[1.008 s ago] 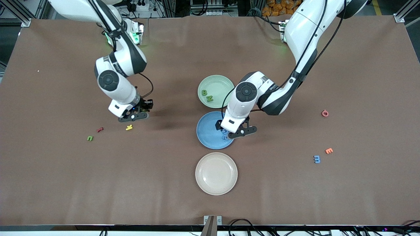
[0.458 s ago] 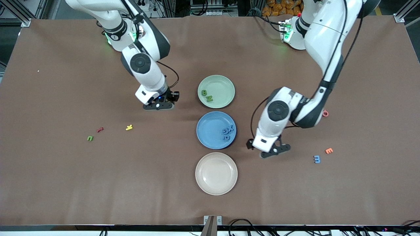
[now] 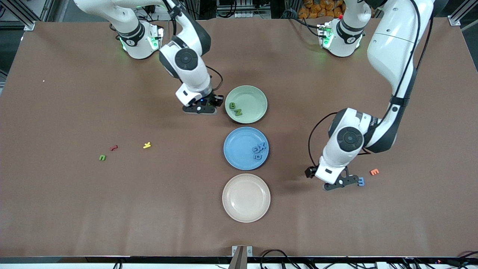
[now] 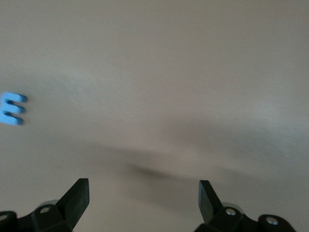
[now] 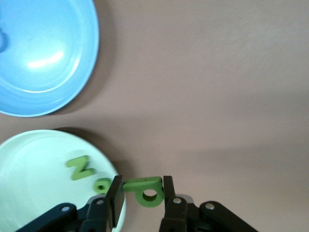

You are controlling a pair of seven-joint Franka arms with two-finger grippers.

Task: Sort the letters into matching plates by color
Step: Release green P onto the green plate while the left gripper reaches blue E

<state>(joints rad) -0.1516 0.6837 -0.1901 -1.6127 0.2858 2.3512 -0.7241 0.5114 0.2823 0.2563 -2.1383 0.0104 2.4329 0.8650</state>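
Note:
My right gripper (image 3: pixel 199 109) is shut on a green letter (image 5: pixel 145 191) and holds it over the table just beside the rim of the pale green plate (image 3: pixel 251 93), toward the right arm's end. That plate (image 5: pixel 34 193) holds two green letters (image 3: pixel 235 108). My left gripper (image 3: pixel 338 183) is open and empty, low over the table right beside a blue letter (image 3: pixel 360 181). The blue letter (image 4: pixel 12 108) lies off to one side of the open fingers (image 4: pixel 79 191). The blue plate (image 3: pixel 237 149) holds several blue letters (image 3: pixel 259 149). The beige plate (image 3: pixel 246 198) is empty.
An orange letter (image 3: pixel 374 172) lies by the blue one. A green letter (image 3: pixel 102 157), a red one (image 3: pixel 114 147) and a yellow one (image 3: pixel 147 145) lie toward the right arm's end. The blue plate (image 5: pixel 43 58) also shows in the right wrist view.
My right gripper has moved from near the yellow letter to beside the green plate. My left gripper has left the blue plate and moved to the blue letter at the left arm's end.

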